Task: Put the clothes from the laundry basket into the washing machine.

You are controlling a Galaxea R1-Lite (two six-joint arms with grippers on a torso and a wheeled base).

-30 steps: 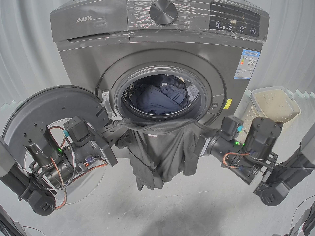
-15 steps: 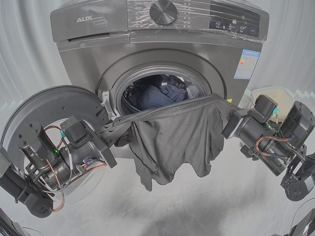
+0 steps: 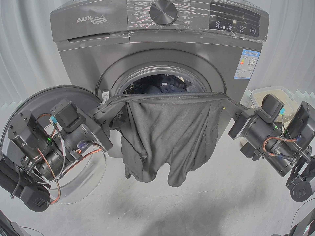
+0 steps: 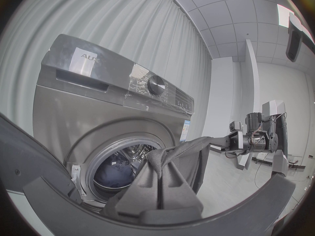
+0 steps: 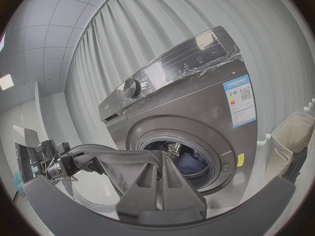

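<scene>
Washing machine (image 3: 88, 59) — dark clothes (image 3: 164, 84) inside, grey garment (image 3: 167, 128) across its mouth

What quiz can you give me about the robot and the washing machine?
1. True or false: the washing machine has its door open.
2. How many grippers hold the dark garment? A: none. B: one. C: two.
3. Fill in: dark ____ lie inside the washing machine.
Key: 1 true. 2 C, the left gripper and right gripper both pinch it. 3 clothes.
</scene>
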